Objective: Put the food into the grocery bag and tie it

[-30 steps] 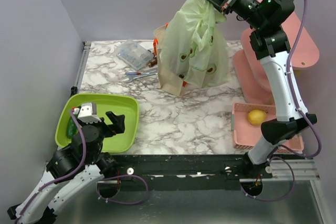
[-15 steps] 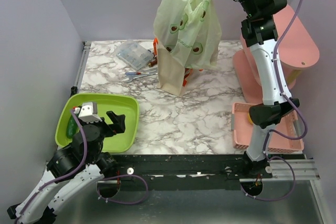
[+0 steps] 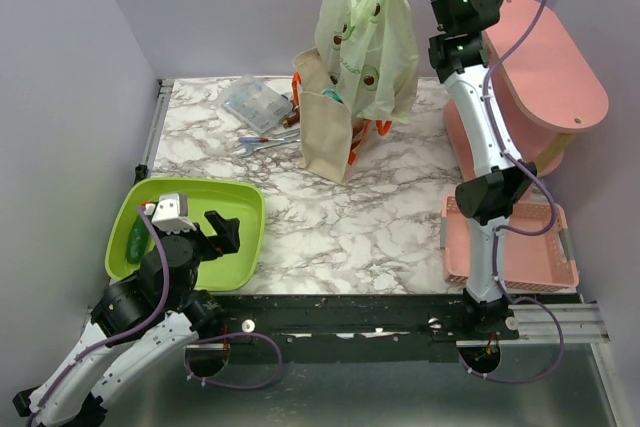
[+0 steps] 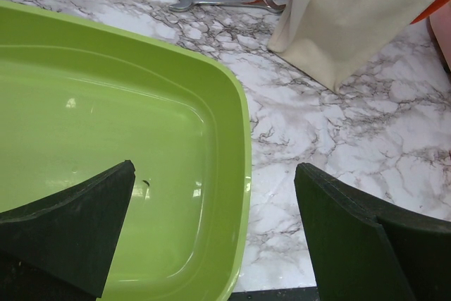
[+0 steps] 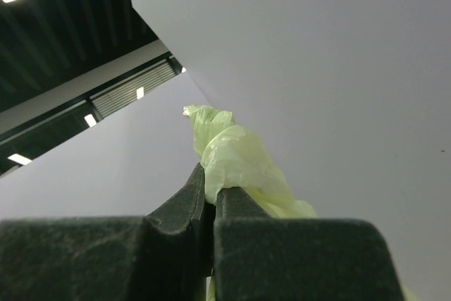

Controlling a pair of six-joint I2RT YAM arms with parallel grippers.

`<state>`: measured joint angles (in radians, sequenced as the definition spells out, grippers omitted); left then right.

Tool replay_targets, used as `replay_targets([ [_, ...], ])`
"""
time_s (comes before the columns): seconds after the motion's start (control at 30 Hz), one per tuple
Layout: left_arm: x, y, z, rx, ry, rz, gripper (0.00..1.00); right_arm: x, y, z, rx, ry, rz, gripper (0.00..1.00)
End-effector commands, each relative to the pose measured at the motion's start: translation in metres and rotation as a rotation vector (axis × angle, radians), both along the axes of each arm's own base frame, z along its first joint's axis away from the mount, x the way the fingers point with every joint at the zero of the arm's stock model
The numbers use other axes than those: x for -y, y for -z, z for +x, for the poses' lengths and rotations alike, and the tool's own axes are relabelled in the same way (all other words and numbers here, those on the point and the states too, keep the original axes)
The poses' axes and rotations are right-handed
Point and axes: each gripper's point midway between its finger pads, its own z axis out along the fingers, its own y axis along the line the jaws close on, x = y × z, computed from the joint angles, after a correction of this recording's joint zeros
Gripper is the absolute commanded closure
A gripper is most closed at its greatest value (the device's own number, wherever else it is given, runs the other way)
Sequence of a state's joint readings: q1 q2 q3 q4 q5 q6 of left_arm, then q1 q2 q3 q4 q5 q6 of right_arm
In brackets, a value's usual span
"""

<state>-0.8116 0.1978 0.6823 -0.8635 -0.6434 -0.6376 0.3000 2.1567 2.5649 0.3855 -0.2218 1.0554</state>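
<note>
On my left, the left claw (image 4: 211, 174) stands wide open with nothing in it, poised over the right edge of the lime-green tray (image 4: 241, 125) at the near left of the counter (image 3: 400, 217). Further back lie a clear plastic box (image 3: 255, 102) and some wrenches (image 4: 232, 3), beside a beige tote (image 3: 325, 142). Just right of the tote, the grocery bag (image 3: 370, 37) hangs high over the back of the counter. The right claw (image 5: 211, 192) is closed tight on its bunched top. I can't make out what's inside. At far right sit a pink basket (image 3: 515, 267) and a pink stand (image 3: 550, 67).
</note>
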Motion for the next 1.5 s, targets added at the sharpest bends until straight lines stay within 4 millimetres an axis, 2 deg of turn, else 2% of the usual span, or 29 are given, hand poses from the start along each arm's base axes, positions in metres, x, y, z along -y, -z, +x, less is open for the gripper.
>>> replay_targets([
  [0.0, -0.001, -0.001, 0.001, -0.004, -0.007, 0.009, 0.02, 0.023, -0.029, -0.01, 0.17, 0.113, 0.077, 0.99],
  [0.1, -0.001, -0.001, 0.001, -0.007, -0.007, 0.012, 0.02, 0.025, -0.02, 0.002, 0.177, 0.144, 0.063, 0.99],
  [0.33, 0.001, 0.002, 0.002, -0.021, -0.003, 0.026, 0.02, 0.017, 0.022, 0.036, 0.144, 0.124, 0.009, 0.99],
  [0.43, 0.002, 0.002, 0.003, -0.024, -0.002, 0.03, 0.02, 0.005, 0.046, 0.044, 0.115, 0.074, -0.043, 0.99],
  [0.57, 0.0, 0.002, 0.002, -0.022, -0.01, 0.027, 0.02, -0.011, 0.088, 0.055, 0.041, 0.012, -0.119, 0.99],
  [0.7, -0.001, 0.0, 0.002, -0.015, -0.013, 0.018, 0.02, -0.023, 0.126, 0.058, -0.022, -0.036, -0.197, 0.99],
  [0.83, -0.001, 0.0, 0.002, -0.016, -0.01, 0.02, 0.02, -0.026, 0.155, 0.06, -0.092, -0.038, -0.258, 0.99],
  [1.17, -0.002, -0.001, 0.0, -0.004, -0.012, 0.007, 0.02, -0.039, 0.23, 0.038, -0.211, -0.152, -0.394, 0.99],
  [1.47, -0.003, -0.002, 0.0, -0.001, -0.013, 0.005, 0.02, -0.05, 0.326, 0.03, -0.352, -0.147, -0.64, 0.99],
])
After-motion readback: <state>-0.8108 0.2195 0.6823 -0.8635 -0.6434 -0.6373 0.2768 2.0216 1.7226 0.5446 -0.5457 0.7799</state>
